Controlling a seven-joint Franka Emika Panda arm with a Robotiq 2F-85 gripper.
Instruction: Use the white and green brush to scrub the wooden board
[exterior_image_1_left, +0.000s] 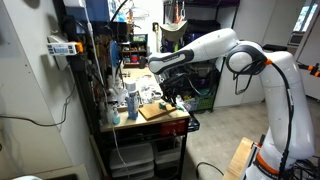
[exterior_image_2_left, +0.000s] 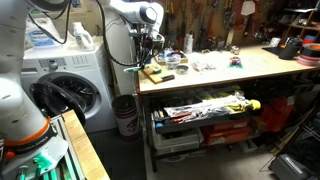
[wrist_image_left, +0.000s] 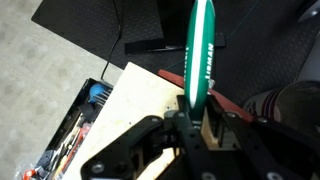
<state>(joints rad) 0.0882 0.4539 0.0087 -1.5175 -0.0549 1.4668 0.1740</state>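
Observation:
In the wrist view my gripper (wrist_image_left: 190, 125) is shut on the white and green brush (wrist_image_left: 201, 50). Its green handle sticks out past the fingers and one end of it sits between the jaws. The brush hangs above the light tan wooden board (wrist_image_left: 135, 100). In both exterior views the arm reaches over the end of the workbench, with the gripper (exterior_image_1_left: 172, 97) (exterior_image_2_left: 150, 60) just above the board (exterior_image_1_left: 158, 112) (exterior_image_2_left: 153, 73). The brush is small but can be made out in the second.
White and blue bottles (exterior_image_1_left: 131, 100) stand on the bench beside the board. Small items (exterior_image_2_left: 200, 65) lie along the long worktop (exterior_image_2_left: 250, 66). A washing machine (exterior_image_2_left: 70, 90) stands by the bench end. Shelves below hold tools (exterior_image_2_left: 210, 105).

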